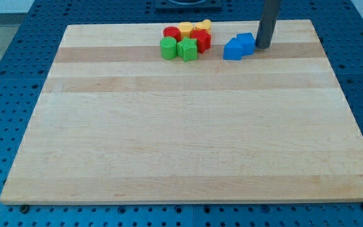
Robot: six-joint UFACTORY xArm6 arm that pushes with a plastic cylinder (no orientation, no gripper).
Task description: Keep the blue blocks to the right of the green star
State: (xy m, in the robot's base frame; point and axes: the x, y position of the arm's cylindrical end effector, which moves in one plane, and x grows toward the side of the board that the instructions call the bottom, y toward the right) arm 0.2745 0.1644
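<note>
My tool is a straight dark rod with nothing to clench or release; it holds no block, and my tip (263, 47) rests on the pale wooden tabletop (188, 139) near the view's top edge, right of centre. The tip stands just beside the right face of the nearer of two blue blocks, and I cannot tell whether it is touching that face or a hair apart.

That nearer piece, a blue blocky wedge-like block (246, 43), sits against a second blue block with a peaked top (232, 50), which lies slightly lower in the view and to the left. The two blue blocks touch each other and form one small clump.

Further to the view's left, with a clear strip of wood between, is a tight cluster of the other pieces. Closest to the blue pair is a red block of uneven outline (203, 41). Below and left of it sits the green star-shaped block (187, 50), and touching its left side is a green rounded cylinder block (168, 48). Behind these, toward the view's top, are a red rounded block (171, 32), a yellow block with a flat top (186, 29) and a smaller yellow block (203, 26), whose shape I cannot make out.

Both blue blocks lie to the right of the green star.
</note>
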